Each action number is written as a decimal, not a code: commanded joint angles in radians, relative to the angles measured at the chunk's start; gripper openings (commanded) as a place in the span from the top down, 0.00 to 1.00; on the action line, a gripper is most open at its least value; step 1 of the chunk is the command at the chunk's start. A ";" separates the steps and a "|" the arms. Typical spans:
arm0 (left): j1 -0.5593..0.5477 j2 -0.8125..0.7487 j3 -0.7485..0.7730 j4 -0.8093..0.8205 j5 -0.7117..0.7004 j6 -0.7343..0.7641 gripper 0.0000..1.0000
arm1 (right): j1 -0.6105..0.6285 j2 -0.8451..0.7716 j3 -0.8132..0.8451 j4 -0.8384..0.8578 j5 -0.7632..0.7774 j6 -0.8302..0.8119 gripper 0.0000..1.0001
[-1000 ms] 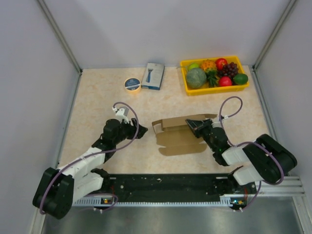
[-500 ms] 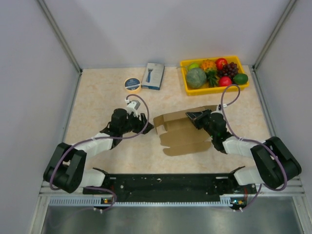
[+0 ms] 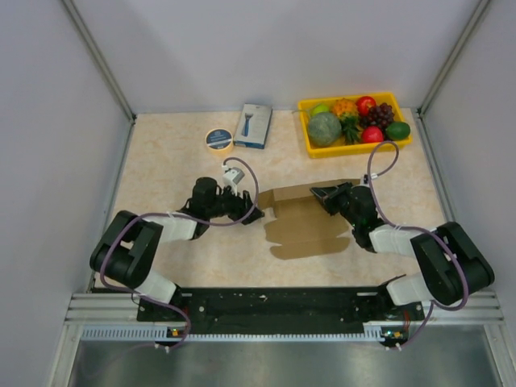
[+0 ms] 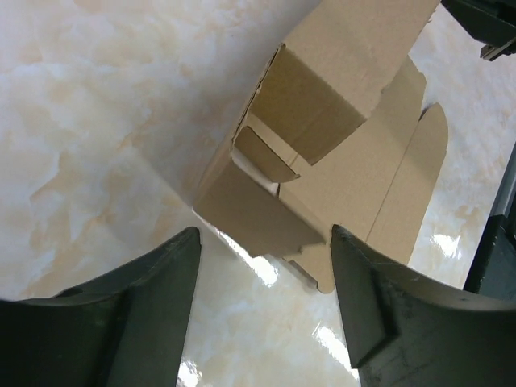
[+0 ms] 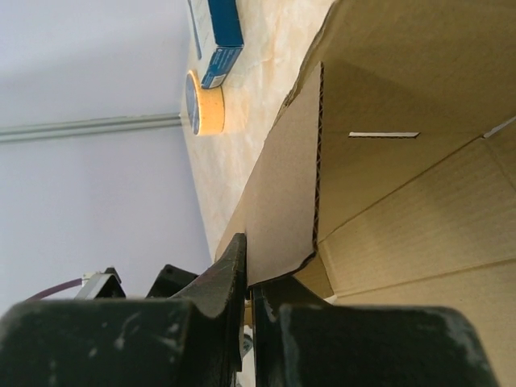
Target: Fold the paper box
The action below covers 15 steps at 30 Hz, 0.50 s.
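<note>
The thin brown cardboard box blank lies mid beige marbled table: light, floppy, easily creased. My right tool pinches its raised flap; my left tool gapes empty at the end flaps, where I'd grip.

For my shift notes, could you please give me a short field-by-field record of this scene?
paper box: partly folded, lying between the two arms
left gripper: open, at the box's left end, no contact visible
right gripper: shut on a panel at the box's far long side
far side: yellow tray, blue-and-white box, tape roll
</note>
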 commanded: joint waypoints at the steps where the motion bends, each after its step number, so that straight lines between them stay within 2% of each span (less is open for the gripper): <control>1: -0.001 0.016 0.034 0.122 0.050 0.100 0.38 | -0.014 0.024 -0.015 0.045 -0.038 -0.028 1.00; 3: -0.001 -0.003 0.020 0.133 0.055 0.128 0.43 | -0.018 0.022 -0.012 0.043 -0.044 -0.031 1.00; 5: -0.001 -0.049 -0.001 0.131 0.050 0.116 0.42 | -0.023 0.019 -0.010 0.040 -0.052 -0.036 1.00; 7: -0.001 -0.129 -0.045 0.161 0.036 0.050 0.36 | -0.028 0.019 -0.012 0.037 -0.057 -0.037 1.00; 10: -0.001 -0.251 -0.154 0.254 -0.026 -0.080 0.34 | -0.038 0.025 -0.016 0.045 -0.061 -0.036 1.00; 13: 0.002 -0.312 -0.152 0.121 -0.328 -0.154 0.39 | -0.041 0.039 -0.021 0.080 -0.077 -0.022 1.00; 14: 0.010 -0.313 -0.124 -0.065 -0.418 -0.178 0.45 | -0.044 0.042 -0.021 0.086 -0.078 -0.019 1.00; 15: 0.016 -0.309 -0.091 -0.141 -0.568 -0.238 0.46 | -0.044 0.044 -0.021 0.091 -0.080 -0.016 1.00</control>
